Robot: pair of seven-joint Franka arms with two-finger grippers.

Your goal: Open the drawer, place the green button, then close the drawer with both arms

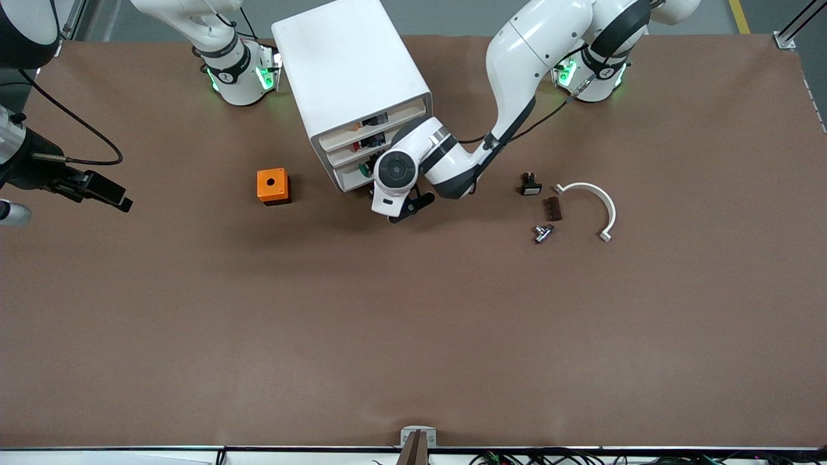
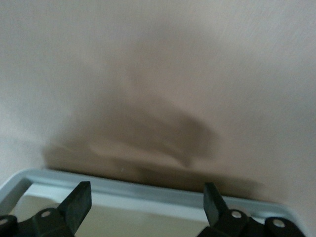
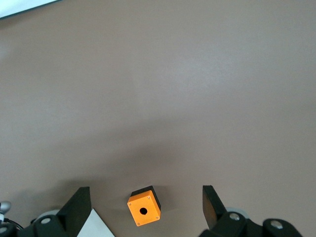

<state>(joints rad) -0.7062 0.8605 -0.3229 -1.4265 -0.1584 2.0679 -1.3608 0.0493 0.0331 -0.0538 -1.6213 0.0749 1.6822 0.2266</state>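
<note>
Brown surface (image 1: 413, 323), wide and mostly bare; white cabinet (image 1: 342, 58) standing between the two arm bases, drawer fronts turned toward the left arm's end.

Left arm (image 1: 523, 58): reaching down in front of the cabinet. Right arm (image 1: 219, 45): waiting, parked well off toward its own end of the surface.

Drawer (image 1: 352, 177) (third of three): pulled out a little way. Opening step judged done.

Left tool (image 1: 404, 210): hanging just over the drawer's front edge, fingers spread fully apart, nothing between them. Right tool (image 1: 106, 192): fingers likewise wide apart, nothing held, high over bare surface beside the orange cube (image 1: 272, 186).

Button (image 1: 364, 169): green cap visible inside the pulled-out drawer, close against the cabinet face. Placing step judged done. Remaining: push the drawer shut (by the task wording, with both arms).

Differences between views:
- Front view only: button, whole cabinet, both arms.
- Left wrist view only: pale drawer rim directly under the spread fingers, tray floor bare there; no button in sight.
- Right wrist view only: cube's round hole seen from above, far below the tool.
</note>
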